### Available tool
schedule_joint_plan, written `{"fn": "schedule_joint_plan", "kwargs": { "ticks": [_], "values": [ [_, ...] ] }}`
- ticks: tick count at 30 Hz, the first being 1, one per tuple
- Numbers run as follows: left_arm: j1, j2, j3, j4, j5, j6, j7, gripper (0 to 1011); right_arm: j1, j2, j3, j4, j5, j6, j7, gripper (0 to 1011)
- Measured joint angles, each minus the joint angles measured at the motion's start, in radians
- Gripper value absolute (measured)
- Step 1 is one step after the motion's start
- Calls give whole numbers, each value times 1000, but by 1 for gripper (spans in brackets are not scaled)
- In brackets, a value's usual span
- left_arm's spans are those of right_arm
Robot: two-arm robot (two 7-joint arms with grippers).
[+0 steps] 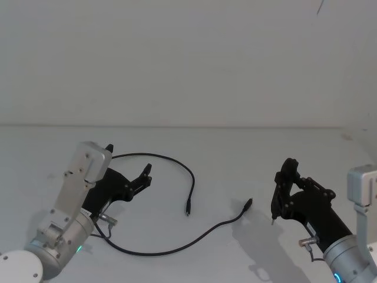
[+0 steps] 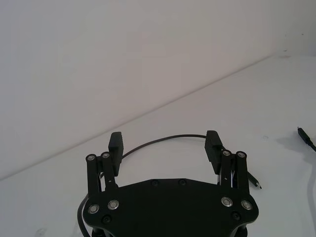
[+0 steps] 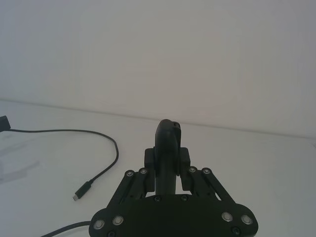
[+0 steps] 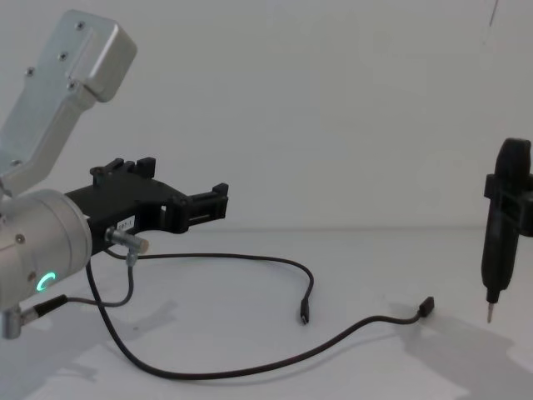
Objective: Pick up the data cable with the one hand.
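The data cable (image 1: 171,250) is a thin black cord lying in a loose loop on the white table, with one plug (image 1: 188,209) mid-table and the other plug (image 1: 248,203) further right. It also shows in the chest view (image 4: 250,367) and both wrist views (image 2: 148,144) (image 3: 98,133). My left gripper (image 1: 128,159), black and angular on a silver cylinder with a green ring, hovers open above the cable's left bend (image 4: 183,182) (image 2: 164,135), not touching it. My right gripper (image 1: 287,171) hangs off to the right, shut on a slim black stick tool (image 4: 500,242) (image 3: 169,143).
The white table (image 1: 224,153) runs back to a plain white wall. A short grey wire with silver plugs (image 4: 129,243) hangs at my left wrist. The tool's pale tip (image 4: 489,312) points down a little above the table, right of the cable's right plug.
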Motion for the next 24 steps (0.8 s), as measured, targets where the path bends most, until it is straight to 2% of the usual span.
{"fn": "schedule_joint_plan", "kwargs": {
  "ticks": [24],
  "values": [
    [0, 0, 0, 0, 0, 0, 0, 1001, 0, 0, 0, 0, 0, 0, 0, 279]
  ]
}}
